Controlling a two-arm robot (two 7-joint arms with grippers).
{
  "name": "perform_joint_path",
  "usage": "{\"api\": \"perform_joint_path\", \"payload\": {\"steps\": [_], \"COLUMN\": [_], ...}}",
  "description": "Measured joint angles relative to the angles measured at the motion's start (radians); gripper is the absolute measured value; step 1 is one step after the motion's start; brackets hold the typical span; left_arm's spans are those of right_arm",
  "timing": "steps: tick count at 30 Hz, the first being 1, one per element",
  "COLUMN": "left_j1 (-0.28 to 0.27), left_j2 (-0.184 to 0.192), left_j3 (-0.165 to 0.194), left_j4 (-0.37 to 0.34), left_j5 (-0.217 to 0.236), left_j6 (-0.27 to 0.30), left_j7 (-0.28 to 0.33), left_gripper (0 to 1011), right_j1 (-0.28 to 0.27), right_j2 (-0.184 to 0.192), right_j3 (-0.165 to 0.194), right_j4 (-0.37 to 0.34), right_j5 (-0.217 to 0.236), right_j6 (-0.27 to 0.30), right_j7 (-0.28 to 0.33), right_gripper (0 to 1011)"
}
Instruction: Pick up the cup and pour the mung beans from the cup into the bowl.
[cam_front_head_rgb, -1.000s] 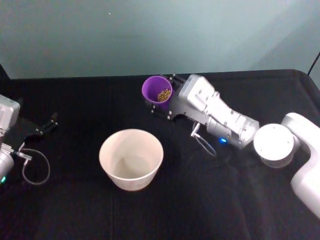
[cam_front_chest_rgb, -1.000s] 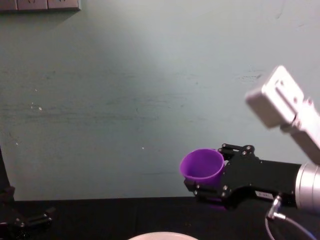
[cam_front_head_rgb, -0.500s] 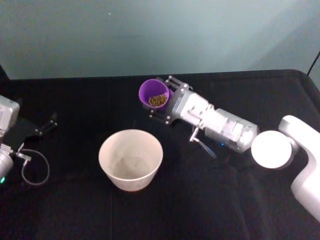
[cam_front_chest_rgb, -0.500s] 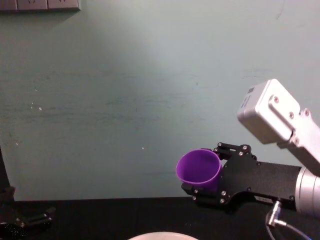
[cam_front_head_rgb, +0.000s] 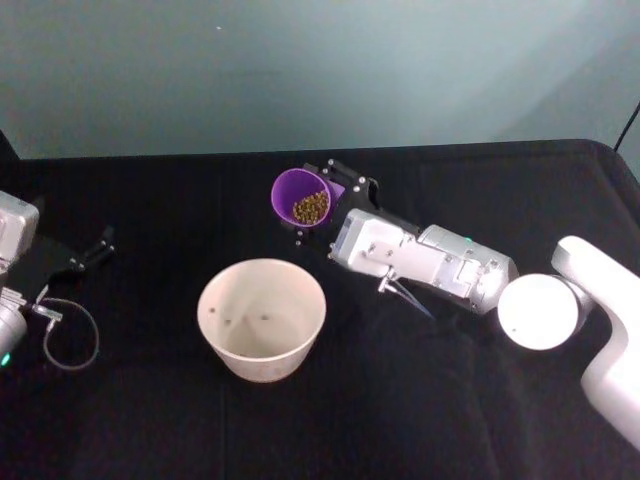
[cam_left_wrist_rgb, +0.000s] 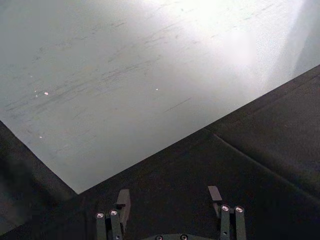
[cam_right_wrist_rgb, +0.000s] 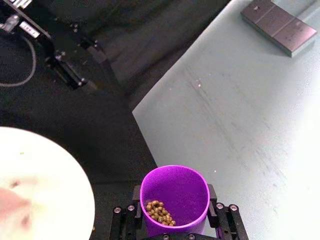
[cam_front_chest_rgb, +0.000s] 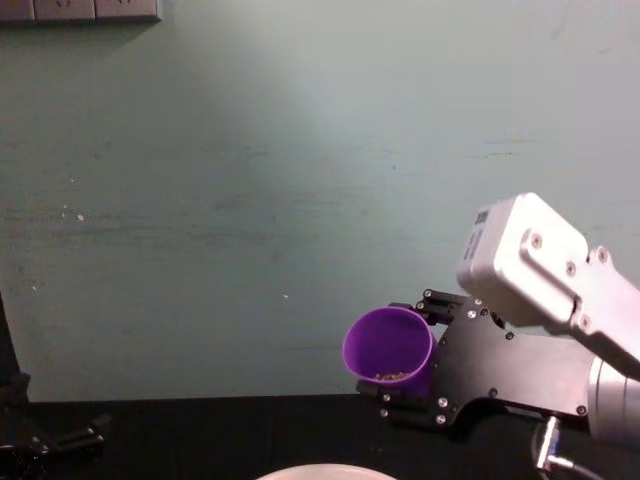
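My right gripper (cam_front_head_rgb: 318, 200) is shut on the purple cup (cam_front_head_rgb: 300, 195) and holds it in the air just behind the bowl (cam_front_head_rgb: 208, 300). The cup tilts with its mouth toward the bowl. The mung beans (cam_front_head_rgb: 312, 207) lie heaped against the cup's lower side near the lip. In the right wrist view the cup (cam_right_wrist_rgb: 176, 192) sits between the fingers with the beans (cam_right_wrist_rgb: 159, 212) inside and the bowl's pale rim (cam_right_wrist_rgb: 75, 180) beside it. In the chest view the tilted cup (cam_front_chest_rgb: 388, 340) shows beans (cam_front_chest_rgb: 390, 376) at its lip. My left gripper (cam_left_wrist_rgb: 169, 196) rests open at the table's left.
A black cloth covers the table, with a teal wall close behind it. A loose cable loop (cam_front_head_rgb: 70, 340) lies beside the left arm (cam_front_head_rgb: 15, 240). A few dark specks show inside the bowl. A wall socket plate (cam_front_chest_rgb: 80, 10) hangs high on the wall.
The right wrist has rolled and tipped the cup further toward the bowl, shifting it slightly left. The beans have slid toward the cup's lip. The left arm has not moved.
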Motion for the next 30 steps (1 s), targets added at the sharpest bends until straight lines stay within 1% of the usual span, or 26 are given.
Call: {"api": "perform_joint_path", "payload": {"steps": [1,7,13,14,16,17,20,22,25,26,28,30], "left_j1": [0.0,0.0,0.0,0.0,0.0,0.0,0.0,0.0,0.0,0.0,0.0,0.0], "left_j2": [0.0,0.0,0.0,0.0,0.0,0.0,0.0,0.0,0.0,0.0,0.0,0.0], "left_j3": [0.0,0.0,0.0,0.0,0.0,0.0,0.0,0.0,0.0,0.0,0.0,0.0], "left_j4": [0.0,0.0,0.0,0.0,0.0,0.0,0.0,0.0,0.0,0.0,0.0,0.0], "left_j5": [0.0,0.0,0.0,0.0,0.0,0.0,0.0,0.0,0.0,0.0,0.0,0.0], "left_j6": [0.0,0.0,0.0,0.0,0.0,0.0,0.0,0.0,0.0,0.0,0.0,0.0], "left_j7": [0.0,0.0,0.0,0.0,0.0,0.0,0.0,0.0,0.0,0.0,0.0,0.0], "left_gripper": [1011,1011,1011,1011,1011,1011,1011,1011,1011,1012,1011,1011], "right_j1": [0.0,-0.005,-0.009,-0.01,-0.011,-0.012,-0.014,-0.018,-0.019,-0.019,-0.019,-0.019], "right_j2": [0.0,0.003,0.007,0.009,0.01,0.012,0.013,0.016,0.019,0.02,0.021,0.024], "right_j3": [0.0,-0.002,-0.009,-0.011,-0.013,-0.016,-0.02,-0.025,-0.029,-0.032,-0.034,-0.039], "right_j4": [0.0,-0.004,-0.006,-0.008,-0.009,-0.011,-0.013,-0.017,-0.018,-0.018,-0.018,-0.018], "right_j5": [0.0,-0.055,-0.137,-0.16,-0.187,-0.218,-0.261,-0.321,-0.365,-0.392,-0.417,-0.458], "right_j6": [0.0,-0.017,-0.039,-0.043,-0.048,-0.05,-0.052,-0.053,-0.054,-0.055,-0.057,-0.061], "right_j7": [0.0,-0.011,-0.047,-0.057,-0.073,-0.089,-0.113,-0.148,-0.172,-0.188,-0.202,-0.223], "right_gripper": [724,726,726,726,724,726,726,726,726,726,724,726]}}
